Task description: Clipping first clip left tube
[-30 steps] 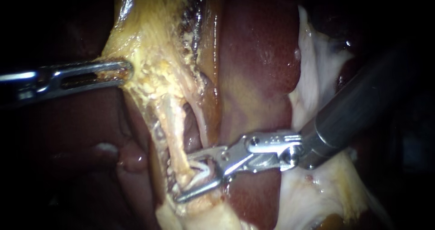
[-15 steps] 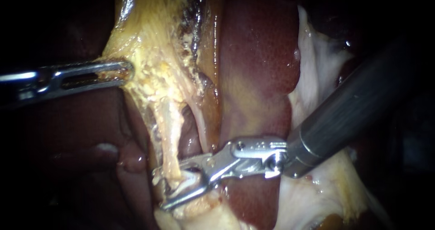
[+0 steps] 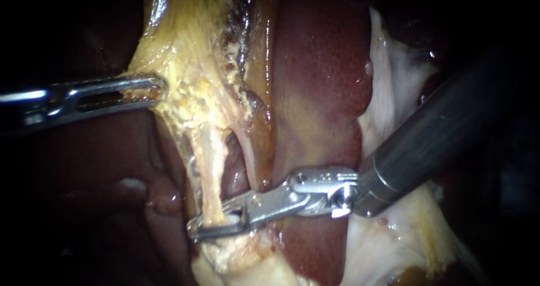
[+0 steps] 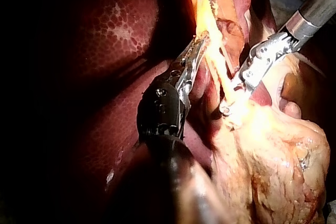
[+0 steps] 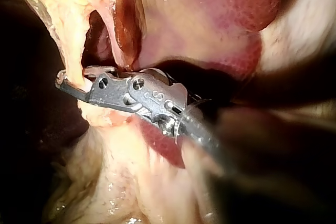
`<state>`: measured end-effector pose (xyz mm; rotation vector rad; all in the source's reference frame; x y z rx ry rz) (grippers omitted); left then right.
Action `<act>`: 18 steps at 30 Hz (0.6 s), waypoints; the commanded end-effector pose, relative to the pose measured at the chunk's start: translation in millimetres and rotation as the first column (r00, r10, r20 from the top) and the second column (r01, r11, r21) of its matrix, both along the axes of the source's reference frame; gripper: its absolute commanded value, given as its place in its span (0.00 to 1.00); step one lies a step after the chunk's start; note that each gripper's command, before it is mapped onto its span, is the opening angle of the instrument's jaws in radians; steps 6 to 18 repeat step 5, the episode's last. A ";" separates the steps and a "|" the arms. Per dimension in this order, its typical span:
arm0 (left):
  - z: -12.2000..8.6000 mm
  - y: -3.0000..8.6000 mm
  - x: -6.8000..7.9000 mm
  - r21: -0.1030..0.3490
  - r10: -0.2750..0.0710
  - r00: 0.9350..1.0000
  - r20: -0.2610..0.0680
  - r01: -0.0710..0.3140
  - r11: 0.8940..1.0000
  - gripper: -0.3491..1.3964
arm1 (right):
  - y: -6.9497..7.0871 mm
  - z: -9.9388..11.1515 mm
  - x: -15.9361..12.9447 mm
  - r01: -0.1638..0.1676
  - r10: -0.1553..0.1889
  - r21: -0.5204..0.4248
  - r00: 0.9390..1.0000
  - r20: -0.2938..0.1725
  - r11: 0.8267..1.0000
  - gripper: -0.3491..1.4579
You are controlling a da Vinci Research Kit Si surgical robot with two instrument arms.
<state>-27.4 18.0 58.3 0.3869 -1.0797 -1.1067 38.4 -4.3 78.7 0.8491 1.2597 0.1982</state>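
Right instrument (image 3: 209, 225): 2 jaws clamped on left tube (image 3: 212, 162) near its lower end, liver (image 3: 320, 83) just beside. Left instrument (image 3: 157, 86), well apart up the tube, grips yellow tissue (image 3: 191, 55) w/ both jaws closed on it.

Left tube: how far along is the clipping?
Done: the left instrument grips the yellow tissue. In hand: the right instrument has its jaws shut on the left tube. Left: no released clip shows on the tube yet; the jaws likely have to open and back off.
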 end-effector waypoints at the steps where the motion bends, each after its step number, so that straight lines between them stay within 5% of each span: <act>1: 0.0 0.0 0.0 0.000 0.000 1.000 0.000 0.000 1.000 0.00 | 0.0 0.0 0.0 0.000 0.000 0.000 1.000 0.000 1.000 0.00; 18: 0.0 0.0 -0.1 0.000 0.000 1.000 0.000 0.000 1.000 0.00 | -0.1 -0.1 0.0 0.000 0.000 0.000 1.000 0.000 1.000 0.00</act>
